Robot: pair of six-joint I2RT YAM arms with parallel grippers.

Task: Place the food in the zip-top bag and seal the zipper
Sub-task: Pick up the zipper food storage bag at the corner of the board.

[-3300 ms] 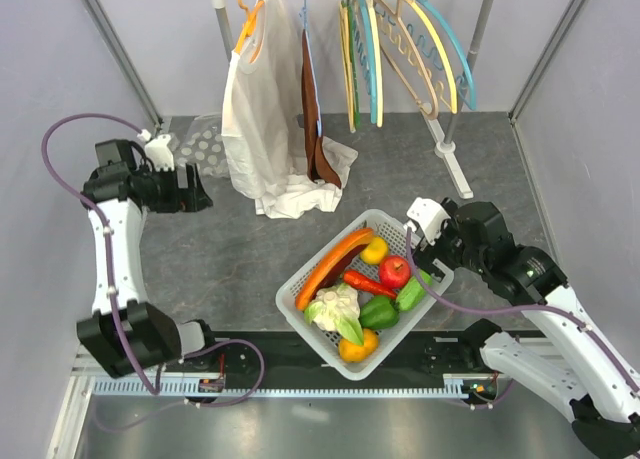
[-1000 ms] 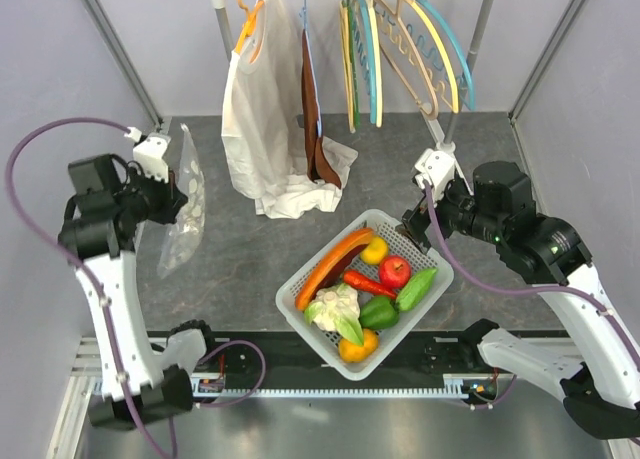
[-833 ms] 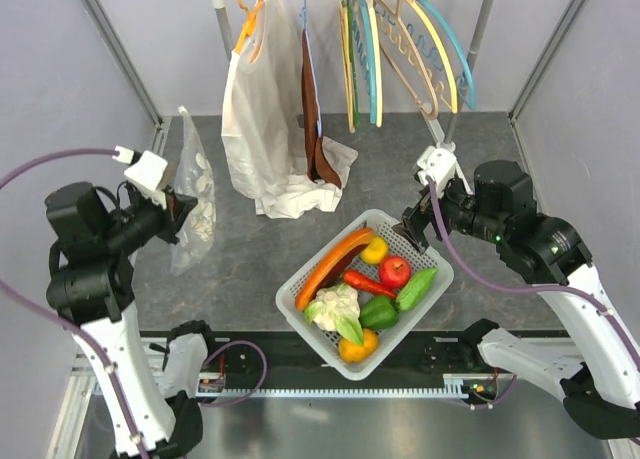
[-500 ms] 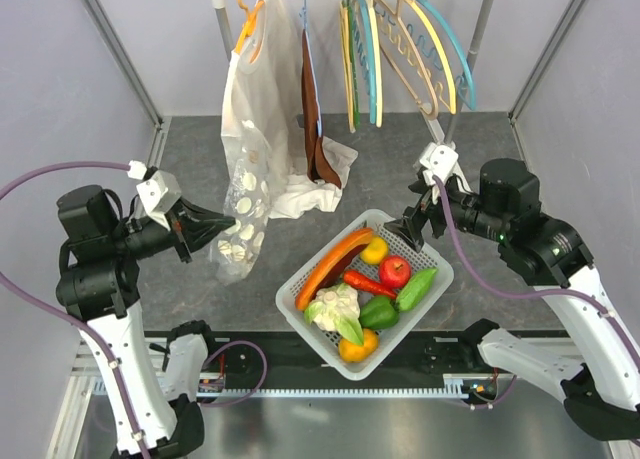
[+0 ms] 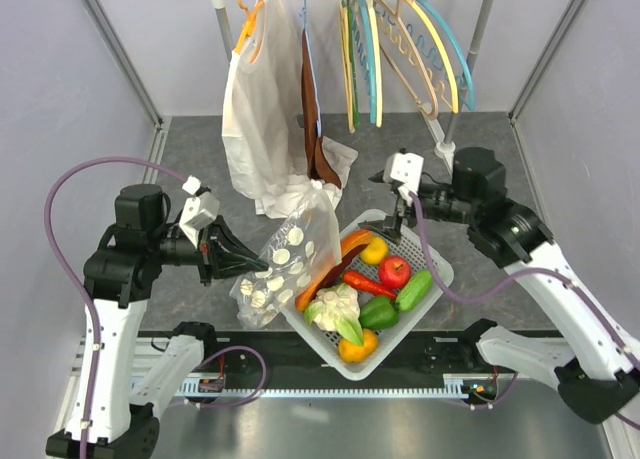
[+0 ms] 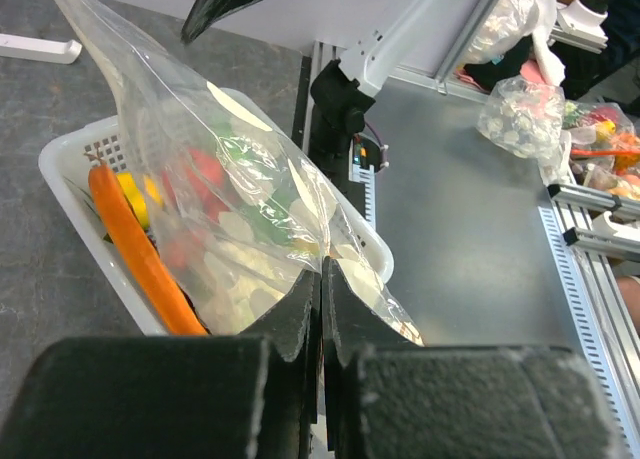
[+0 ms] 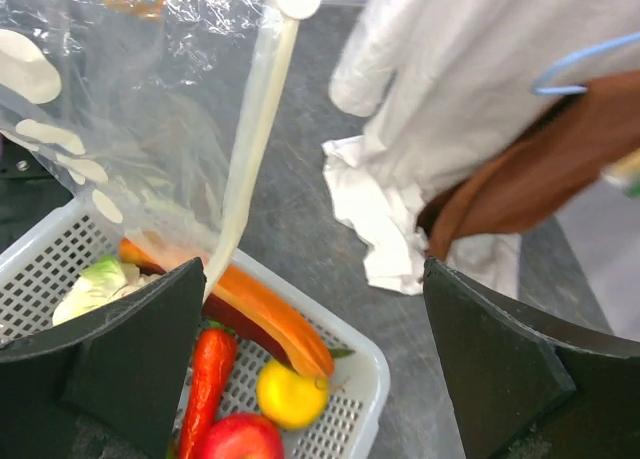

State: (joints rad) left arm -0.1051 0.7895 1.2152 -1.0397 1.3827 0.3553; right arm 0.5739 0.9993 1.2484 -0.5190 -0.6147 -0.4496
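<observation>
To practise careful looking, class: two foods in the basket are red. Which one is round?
The red apple, beside the green cucumber; the red chili is long and thin.

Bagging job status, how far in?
Done: left gripper shut on the dotted bag, held up by the basket. In hand: open right gripper hovers by the bag's upper edge. Left: all the food sits in the basket, none bagged; filling and sealing remain.
</observation>
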